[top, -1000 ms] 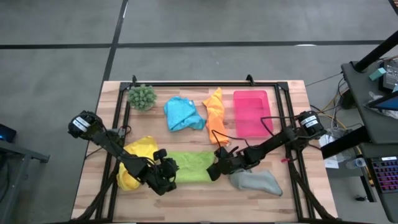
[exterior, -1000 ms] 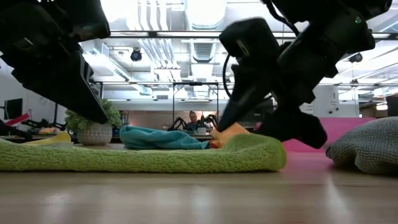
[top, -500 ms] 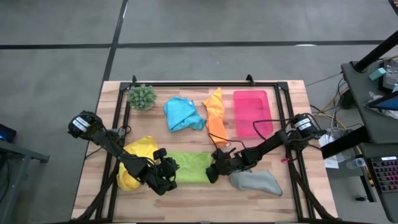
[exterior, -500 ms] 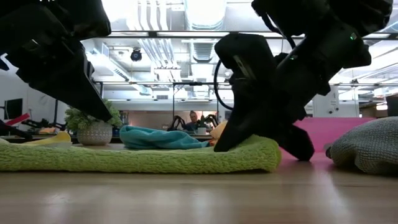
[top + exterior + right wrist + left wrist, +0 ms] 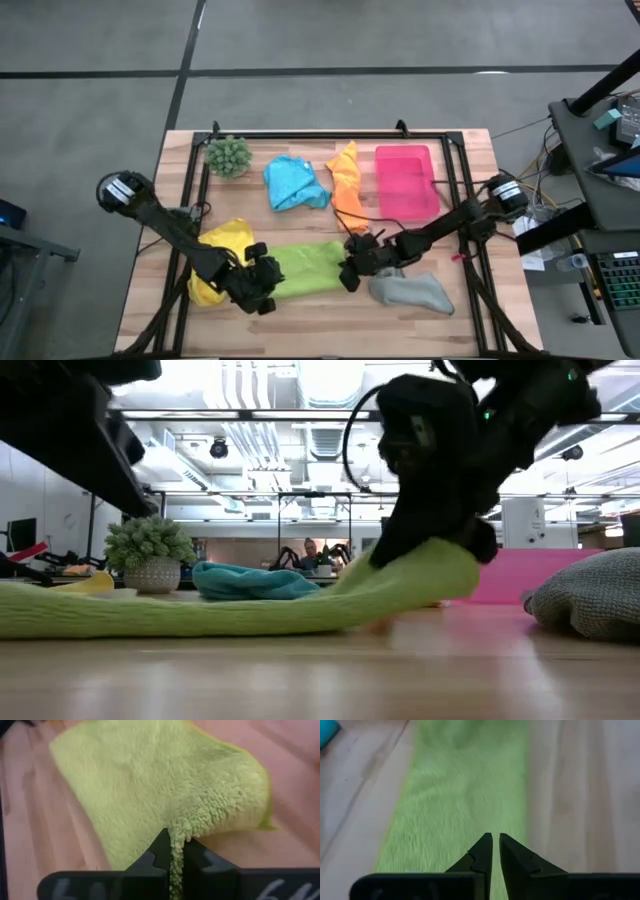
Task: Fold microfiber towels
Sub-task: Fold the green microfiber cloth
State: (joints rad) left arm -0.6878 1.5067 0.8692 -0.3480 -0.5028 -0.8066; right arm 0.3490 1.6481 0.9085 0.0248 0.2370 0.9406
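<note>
The lime green towel (image 5: 308, 268) lies near the table's front edge with its left part flat on the wood (image 5: 120, 615). Its right end (image 5: 430, 570) is raised off the table. My right gripper (image 5: 176, 845) is shut on that end and shows in the high view at the towel's right edge (image 5: 348, 277). My left gripper (image 5: 495, 842) is shut and hangs above the towel's left end (image 5: 272, 287), clear of it in the low view (image 5: 148, 510). The yellow towel (image 5: 222, 250) lies under my left arm. My right gripper pinches the lime green towel's right edge (image 5: 177, 831) between its two fingers (image 5: 156, 851), and bunched cloth runs down between them. The fingers come slanting down from the table's right. The held end is lifted clear, and the towel slopes down from it onto the table.
The grey towel (image 5: 412, 292) lies just right of my right gripper. The blue towel (image 5: 293, 183), the orange towel (image 5: 347, 185) and the pink tray (image 5: 405, 182) are farther back. A spiky green plant (image 5: 229, 156) stands at the back left.
My right gripper has shut on the lime green towel's right edge and risen, lifting that end clear while the left part has stayed flat on the table. My left gripper has risen a little, still shut.
</note>
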